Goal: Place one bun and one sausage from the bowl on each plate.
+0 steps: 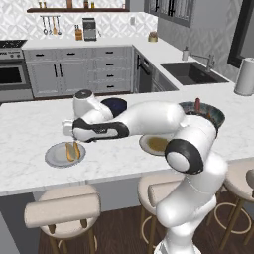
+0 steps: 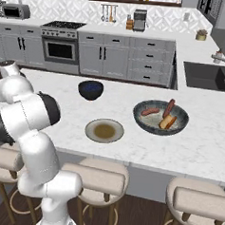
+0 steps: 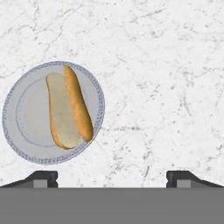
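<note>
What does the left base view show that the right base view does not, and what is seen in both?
Left base view alone: the light grey plate at the near left of the counter, with an open bun lying on it, and the arm stretched low above it.

Right base view alone: the inside of the wide bowl, with two sausages and a bun, and the whole tan-centred plate, bare.

Both: the marble counter, the dark navy bowl, the wide bowl, the tan-centred plate.

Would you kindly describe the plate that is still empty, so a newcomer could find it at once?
On the marble island counter, look between the dark navy bowl and the wide grey bowl. The flat plate there has a brownish-tan centre and holds nothing, unlike the light grey plate.
</note>
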Controlling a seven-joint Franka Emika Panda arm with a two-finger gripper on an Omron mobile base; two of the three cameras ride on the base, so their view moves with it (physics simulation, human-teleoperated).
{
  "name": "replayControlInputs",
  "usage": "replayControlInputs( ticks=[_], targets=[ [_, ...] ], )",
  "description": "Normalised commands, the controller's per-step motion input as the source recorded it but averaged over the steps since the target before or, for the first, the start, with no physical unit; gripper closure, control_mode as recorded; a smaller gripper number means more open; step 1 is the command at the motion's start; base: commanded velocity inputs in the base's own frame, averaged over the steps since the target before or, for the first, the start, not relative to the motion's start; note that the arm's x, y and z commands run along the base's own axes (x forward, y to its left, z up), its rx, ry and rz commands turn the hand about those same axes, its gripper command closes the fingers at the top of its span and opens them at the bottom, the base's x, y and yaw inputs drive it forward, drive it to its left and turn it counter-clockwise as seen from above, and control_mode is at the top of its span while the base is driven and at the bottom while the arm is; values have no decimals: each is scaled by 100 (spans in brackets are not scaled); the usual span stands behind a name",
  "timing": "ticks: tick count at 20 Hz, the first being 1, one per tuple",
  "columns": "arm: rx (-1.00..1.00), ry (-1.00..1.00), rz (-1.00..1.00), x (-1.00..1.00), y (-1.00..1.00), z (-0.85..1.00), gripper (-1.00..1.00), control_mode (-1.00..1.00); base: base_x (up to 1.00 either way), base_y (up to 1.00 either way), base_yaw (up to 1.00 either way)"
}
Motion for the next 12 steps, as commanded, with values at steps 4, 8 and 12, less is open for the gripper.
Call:
replayControlInputs(
  ticks=[4,8,12],
  targets=[
    [-10,4,-10,-95,-100,64,-100,-100,0,0,0],
    [-8,0,-6,-97,-100,51,-100,-100,0,0,0],
    [0,0,-3,-100,-100,43,-100,-100,0,0,0]
  ],
)
